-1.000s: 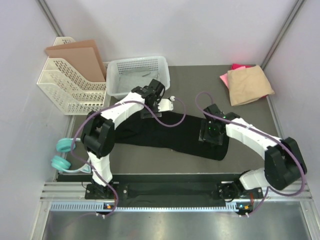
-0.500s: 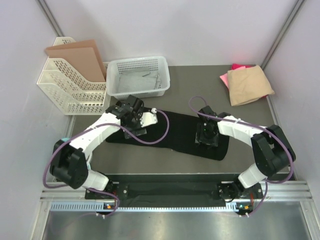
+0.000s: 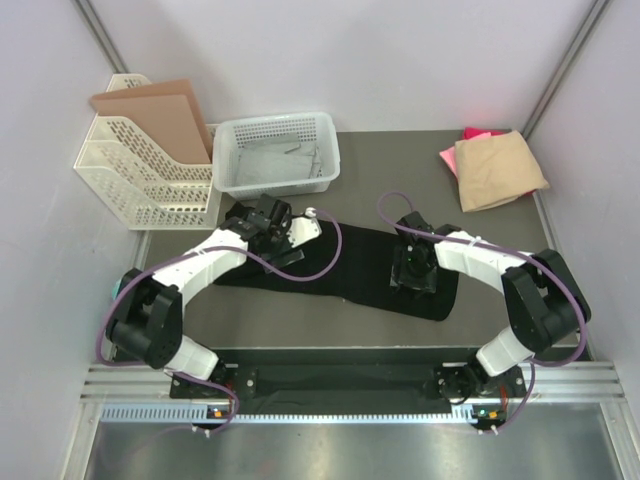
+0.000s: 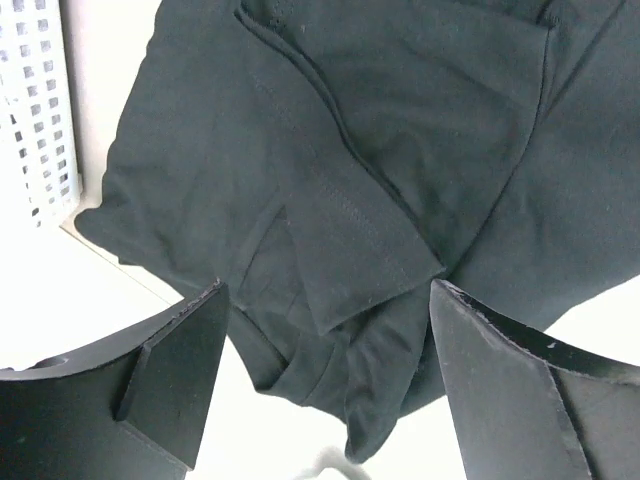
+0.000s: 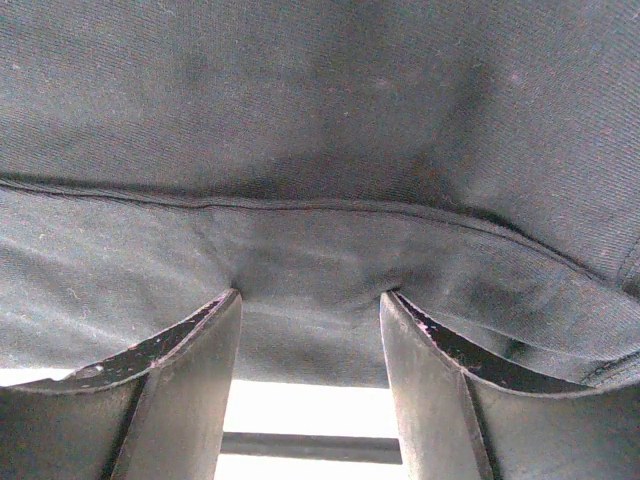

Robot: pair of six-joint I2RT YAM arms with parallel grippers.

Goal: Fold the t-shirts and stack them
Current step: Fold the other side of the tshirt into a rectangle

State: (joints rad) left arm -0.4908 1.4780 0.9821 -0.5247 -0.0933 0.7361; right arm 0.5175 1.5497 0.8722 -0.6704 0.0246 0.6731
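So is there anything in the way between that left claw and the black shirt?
Nothing visible. The left gripper hangs open just above the black t-shirt's rumpled left end, with no object between them. The white basket stands farther back, off the shirt.
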